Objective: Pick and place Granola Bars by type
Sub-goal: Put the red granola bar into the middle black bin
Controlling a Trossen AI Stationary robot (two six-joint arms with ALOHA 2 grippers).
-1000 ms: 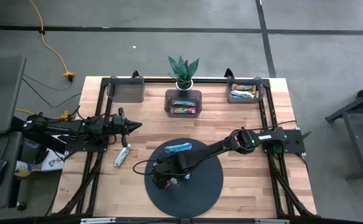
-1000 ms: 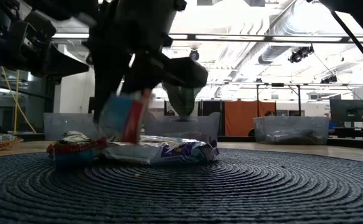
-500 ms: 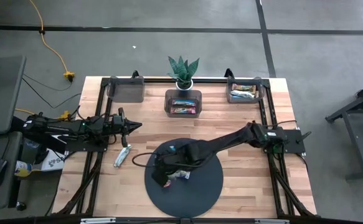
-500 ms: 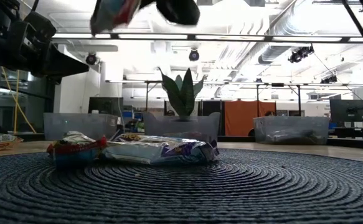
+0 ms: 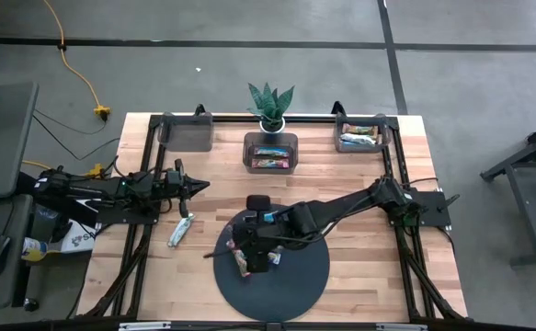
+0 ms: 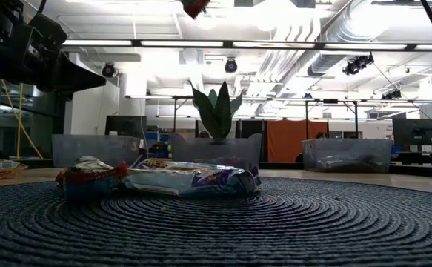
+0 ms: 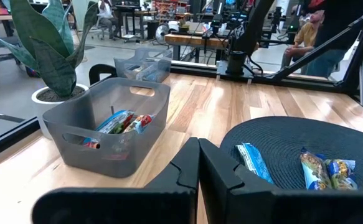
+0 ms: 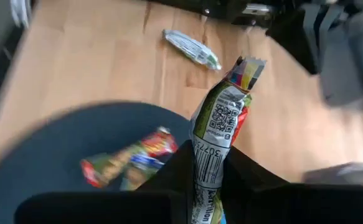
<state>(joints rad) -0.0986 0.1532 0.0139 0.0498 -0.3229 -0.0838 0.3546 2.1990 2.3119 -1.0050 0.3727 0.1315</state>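
a granola bar [image 8: 215,134] with a pale printed wrapper is pinched between the fingers of the right gripper [image 8: 206,163] and carried clear above the round dark mat [image 5: 304,271] — the jaws are closed on it near one end. a blue-wrapped bar [image 7: 253,160] and a red-ended bar [image 6: 90,178] are left lying on the mat, and a silver-green bar [image 5: 181,230] lies on the bare wood just off the mat's left edge. the middle bin [image 5: 270,141] holds red-and-blue bars, the right bin [image 5: 359,131] a few others; the left bin [image 5: 186,130] cannot be read. the left gripper [image 7: 198,163] is parked shut at the table's left side.

the step in hand is judged to be the carry — the lifted bar has yet to be matched to its bin. a swing toward the back row is called for, then a release low over the right compartment.
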